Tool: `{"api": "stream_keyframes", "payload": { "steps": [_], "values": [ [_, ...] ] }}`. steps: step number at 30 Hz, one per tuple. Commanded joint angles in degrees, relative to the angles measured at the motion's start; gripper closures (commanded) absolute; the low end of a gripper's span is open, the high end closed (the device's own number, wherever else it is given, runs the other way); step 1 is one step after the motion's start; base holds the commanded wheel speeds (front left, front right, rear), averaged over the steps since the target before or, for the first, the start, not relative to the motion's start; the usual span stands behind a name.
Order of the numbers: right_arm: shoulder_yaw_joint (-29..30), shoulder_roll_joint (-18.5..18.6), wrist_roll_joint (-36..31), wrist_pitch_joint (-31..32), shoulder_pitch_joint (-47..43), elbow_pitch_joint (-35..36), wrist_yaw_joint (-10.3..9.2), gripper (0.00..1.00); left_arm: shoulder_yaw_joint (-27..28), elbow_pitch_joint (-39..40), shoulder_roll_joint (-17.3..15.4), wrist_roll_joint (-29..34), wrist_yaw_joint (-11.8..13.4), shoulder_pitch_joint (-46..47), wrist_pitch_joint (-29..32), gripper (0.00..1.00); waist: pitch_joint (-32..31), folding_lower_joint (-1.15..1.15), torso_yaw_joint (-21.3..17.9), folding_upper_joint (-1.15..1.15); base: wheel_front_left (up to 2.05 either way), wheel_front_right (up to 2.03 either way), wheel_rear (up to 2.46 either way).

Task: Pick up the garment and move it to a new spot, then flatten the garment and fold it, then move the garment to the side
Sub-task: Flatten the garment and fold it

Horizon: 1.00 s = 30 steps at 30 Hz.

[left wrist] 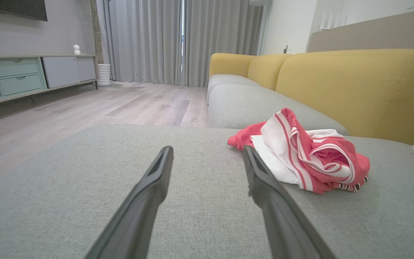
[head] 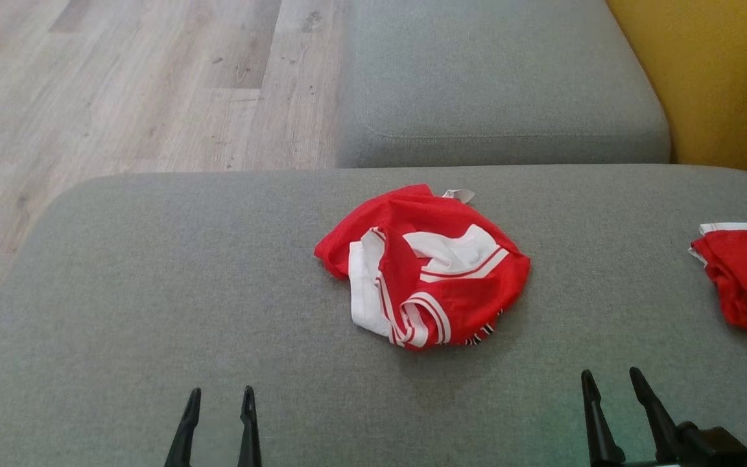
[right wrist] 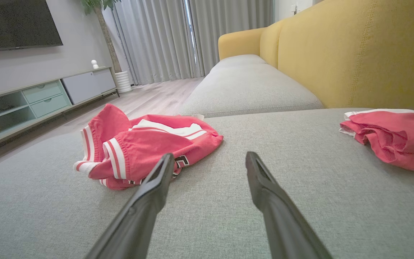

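We judge the task to be at its very start; none of its steps shows as done. The garment point(head: 422, 272), red with white striped trim, lies crumpled in a heap on the grey sofa cushion point(head: 153, 292). It sits ahead of both pairs of fingers and between them: beyond and to the right of our left fingers point(head: 187, 425), beyond and to the left of our right fingers point(head: 594, 415); in the head view neither pair touches it.

Both pairs stand wide apart and hold nothing; they hang low over the cushion, tips pointing forward. From the left wrist the heap point(left wrist: 311, 158) lies just past the tip of the right-hand finger; from the right wrist it point(right wrist: 146, 147) lies just past the tip of the left-hand finger, its near hem close to that tip.

A second red piece point(head: 746, 279) lies well off to the right of our right fingers, near the yellow backrest point(head: 723, 78); we take the heap between the fingers as the one to work on.

Everything is left to do: the pick-up, the carry to a new spot, the flattening, the fold, and the move to the side.
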<state>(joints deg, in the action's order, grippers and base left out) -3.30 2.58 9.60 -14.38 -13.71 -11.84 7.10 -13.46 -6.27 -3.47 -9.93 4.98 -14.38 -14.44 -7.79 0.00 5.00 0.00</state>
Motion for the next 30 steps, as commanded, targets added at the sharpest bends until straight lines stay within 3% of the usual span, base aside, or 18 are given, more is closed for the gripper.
{"api": "stream_keyframes", "payload": {
  "steps": [1,9,18,22,25,30],
  "values": [
    [-1.4,0.4,0.3,-0.6,2.0,2.2,0.39,0.00,1.0,1.7,0.6,0.4,-0.1,3.1,-0.6,0.00,0.4,0.00,-0.1,0.00,0.00,0.00,0.00],
    [-1.5,0.8,-0.7,-0.6,3.8,3.6,0.39,0.00,-4.3,0.7,0.6,0.3,-2.5,12.0,-0.6,0.00,5.1,0.00,-1.7,0.00,0.00,0.00,0.00],
    [-3.2,1.8,-1.3,-0.6,6.9,4.7,0.39,0.00,-15.2,-5.9,0.6,-1.0,-5.9,28.7,0.8,0.00,11.7,0.00,-5.0,0.00,0.00,0.00,0.00],
    [-4.5,2.3,-1.6,-0.6,9.5,5.0,0.39,0.00,-21.0,-9.2,0.6,-3.1,-7.2,37.0,4.5,0.00,15.1,0.00,-7.1,0.00,0.00,0.00,0.00],
    [-5.2,2.5,-1.7,-0.6,11.4,5.1,0.39,0.00,-24.0,-12.3,0.6,-6.5,-6.9,41.9,7.8,0.00,17.1,0.00,-8.7,0.00,0.00,0.00,0.00],
    [-6.5,2.9,-1.7,-0.6,14.0,5.0,0.39,0.00,-25.9,-21.3,0.6,-10.7,-4.3,48.3,13.6,0.00,19.5,0.00,-11.6,0.00,0.00,0.00,0.00]
  ]
}}
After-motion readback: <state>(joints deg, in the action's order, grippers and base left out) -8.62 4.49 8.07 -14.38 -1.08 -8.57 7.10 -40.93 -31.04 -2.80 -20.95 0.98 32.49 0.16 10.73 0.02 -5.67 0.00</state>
